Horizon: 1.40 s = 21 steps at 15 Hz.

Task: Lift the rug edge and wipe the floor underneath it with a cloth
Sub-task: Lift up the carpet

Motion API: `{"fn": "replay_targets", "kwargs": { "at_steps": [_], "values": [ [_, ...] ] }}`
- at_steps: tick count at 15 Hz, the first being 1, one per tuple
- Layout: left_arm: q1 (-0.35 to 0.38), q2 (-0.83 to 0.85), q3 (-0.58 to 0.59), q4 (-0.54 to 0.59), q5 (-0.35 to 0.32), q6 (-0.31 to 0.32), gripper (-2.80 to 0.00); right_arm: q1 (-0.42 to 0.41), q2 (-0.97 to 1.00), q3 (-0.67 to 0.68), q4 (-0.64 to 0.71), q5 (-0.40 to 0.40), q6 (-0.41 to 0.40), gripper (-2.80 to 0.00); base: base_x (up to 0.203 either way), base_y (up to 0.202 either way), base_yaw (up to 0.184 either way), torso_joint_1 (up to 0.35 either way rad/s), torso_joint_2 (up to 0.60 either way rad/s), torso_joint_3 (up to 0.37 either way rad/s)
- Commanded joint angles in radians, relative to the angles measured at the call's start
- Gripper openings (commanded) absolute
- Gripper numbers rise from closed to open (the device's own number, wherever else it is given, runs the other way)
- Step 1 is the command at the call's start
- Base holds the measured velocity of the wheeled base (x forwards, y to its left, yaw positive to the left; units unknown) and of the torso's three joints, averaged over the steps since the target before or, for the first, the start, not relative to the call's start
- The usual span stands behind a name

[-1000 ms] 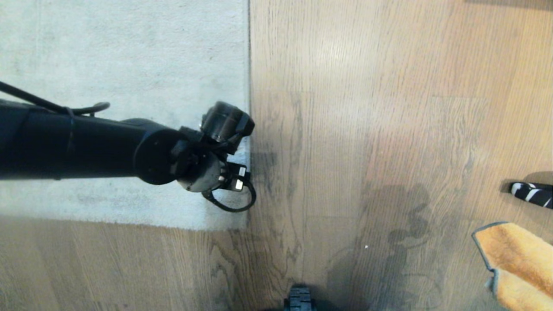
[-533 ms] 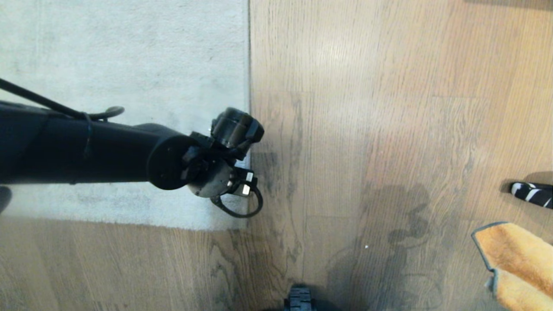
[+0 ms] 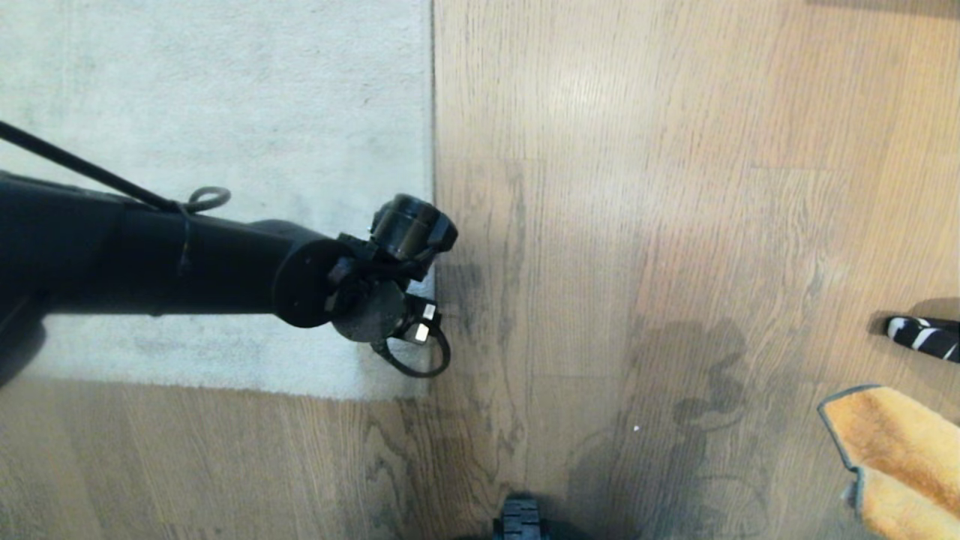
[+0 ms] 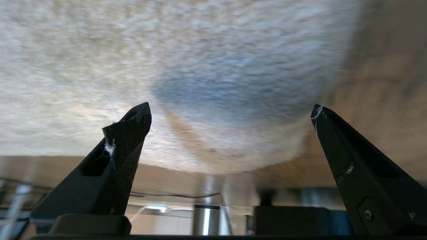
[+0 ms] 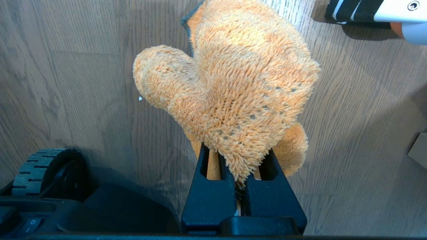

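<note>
The left gripper (image 4: pixel 230 110) has its two black wedge-shaped fingers (image 4: pixel 128 133) spread wide with nothing between them, poised over the near corner of the large light grey-beige short-pile rug (image 3: pixel 225 97). The rug edge (image 3: pixel 433 112), a thin straight border, lies flat on the brown wood-grain plank floor (image 3: pixel 637 187), directly under the wrist in the head view. The right gripper (image 5: pixel 238 196) is clamped tight on a bunch of the small orange-yellow fluffy microfibre cloth (image 5: pixel 230 86), which hangs well apart from the rug edge, out over bare floor on the side away from the pile.

The main risk, as I judge it, is a missed pinch: the border lies flush with the floor, so a finger may skate over the pile instead of getting beneath it. Closing too far in from the border would bunch the pile without raising the backing (loose fibres already cling to the fingertips). A shallow hold could also let the border slip out once lifted, dropping it onto the cloth mid-wipe.
</note>
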<state>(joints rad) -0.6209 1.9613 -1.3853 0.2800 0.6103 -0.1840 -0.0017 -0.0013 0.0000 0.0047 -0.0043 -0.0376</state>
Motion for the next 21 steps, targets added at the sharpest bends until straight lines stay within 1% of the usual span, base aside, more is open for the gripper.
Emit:
{"fn": "replay_targets", "kwargs": {
  "at_steps": [1, 2, 6, 8, 10, 12, 17, 21],
  "values": [
    [0.001, 0.028, 0.0, 0.001, 0.057, 0.003, 0.0, 0.0, 0.001, 0.0, 0.0, 0.0, -0.001, -2.8, 0.0, 0.0, 0.0, 0.0, 0.0, 0.0],
    [0.001, 0.036, 0.0, 0.001, 0.069, 0.005, 0.0, 0.0, 0.001, 0.0, 0.0, 0.0, -0.001, -2.8, 0.0, 0.0, 0.0, 0.0, 0.0, 0.0],
    [0.004, 0.036, 0.0, 0.001, 0.074, 0.022, 0.0, 0.0, 0.001, 0.0, 0.0, 0.0, -0.001, -2.8, 0.0, 0.0, 0.0, 0.0, 0.0, 0.0],
    [0.008, 0.038, -0.026, 0.001, 0.073, 0.024, 0.0, 0.0, 0.001, 0.0, 0.0, 0.0, -0.001, -2.8, 0.0, 0.0, 0.0, 0.0, 0.0, 0.0],
    [0.005, 0.046, -0.076, 0.001, 0.07, 0.021, 0.0, 0.0, 0.001, 0.0, 0.0, 0.0, -0.001, -2.8, 0.0, 0.0, 0.0, 0.0, 0.0, 0.0],
    [0.001, 0.046, -0.098, 0.001, 0.062, 0.018, 0.0, 0.0, 0.001, 0.0, 0.0, 0.0, -0.001, -2.8, 0.0, 0.0, 0.0, 0.0, 0.0, 0.0],
    [-0.019, 0.037, -0.103, 0.001, 0.058, 0.004, 0.0, 0.0, 0.001, 0.0, 0.0, 0.0, -0.001, -2.8, 0.0, 0.0, 0.0, 0.0, 0.0, 0.0],
    [-0.036, 0.042, -0.129, 0.002, 0.055, -0.002, 0.0, 0.0, 0.001, 0.0, 0.0, 0.0, -0.001, -2.8, 0.0, 0.0, 0.0, 0.0, 0.0, 0.0]
  ]
}}
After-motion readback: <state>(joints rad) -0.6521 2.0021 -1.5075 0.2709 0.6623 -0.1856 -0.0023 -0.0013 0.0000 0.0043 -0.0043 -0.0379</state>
